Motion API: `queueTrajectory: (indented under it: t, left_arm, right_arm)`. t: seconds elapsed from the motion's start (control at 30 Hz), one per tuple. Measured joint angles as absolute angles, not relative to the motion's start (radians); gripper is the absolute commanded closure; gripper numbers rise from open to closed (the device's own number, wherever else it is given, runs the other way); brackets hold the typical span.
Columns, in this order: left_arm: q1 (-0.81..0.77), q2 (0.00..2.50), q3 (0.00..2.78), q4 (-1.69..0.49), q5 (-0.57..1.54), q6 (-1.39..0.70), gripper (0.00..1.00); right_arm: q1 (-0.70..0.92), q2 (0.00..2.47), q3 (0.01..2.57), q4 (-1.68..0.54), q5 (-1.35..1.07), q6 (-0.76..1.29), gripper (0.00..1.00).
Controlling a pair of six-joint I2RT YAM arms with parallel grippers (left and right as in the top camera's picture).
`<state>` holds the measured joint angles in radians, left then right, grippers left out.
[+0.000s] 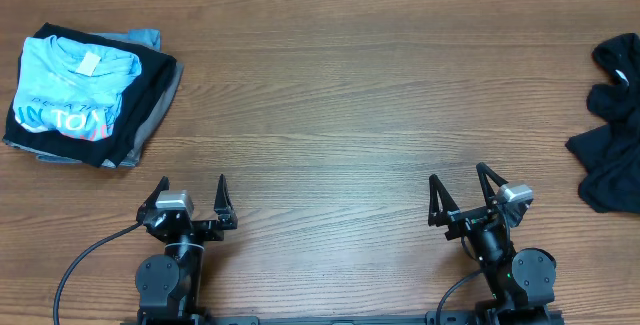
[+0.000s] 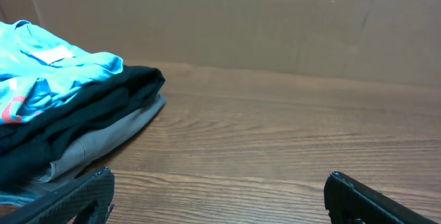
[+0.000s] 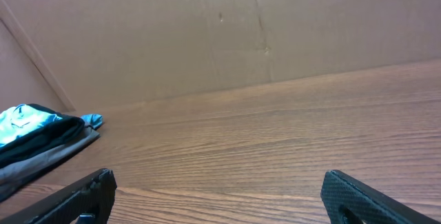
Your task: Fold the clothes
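Black tee (image 1: 612, 130) sits crumpled at the far right edge of the table (image 1: 330, 85), left gripper (image 1: 190, 198) and right gripper (image 1: 461, 193) both spread wide and empty, so I'd pinch a shoulder seam, not the bunched middle, and drag it centre.

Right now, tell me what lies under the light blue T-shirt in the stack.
A folded black garment, then a grey garment at the bottom. Only their edges show; the light blue T-shirt covers the rest.

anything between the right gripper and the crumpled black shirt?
Nothing. The overhead view shows only bare table between the right gripper and the black shirt at the table's right edge.
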<state>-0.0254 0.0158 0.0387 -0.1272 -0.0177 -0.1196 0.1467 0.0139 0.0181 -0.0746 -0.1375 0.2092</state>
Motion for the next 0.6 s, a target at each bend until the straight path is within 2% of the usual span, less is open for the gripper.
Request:
queueTrajectory:
  t: [0.23,0.37,0.47,0.6]
  left_arm:
    - [-0.025,0.016,0.039,-0.127,-0.018,-0.12,0.0]
    - [-0.025,0.016,0.039,-0.127,-0.018,-0.12,0.0]
    - [-0.025,0.016,0.039,-0.126,-0.018,-0.12,0.0]
    - [-0.025,0.016,0.038,-0.127,-0.018,-0.12,0.0]
  right_arm:
    - [0.147,0.014,0.018,-0.08,-0.138,0.234,0.0]
    - [0.147,0.013,0.052,-0.198,-0.141,0.266,0.0]
    - [0.147,0.016,0.173,-0.34,-0.151,0.279,0.0]
    - [0.147,0.016,0.467,-0.497,-0.139,0.288,0.0]
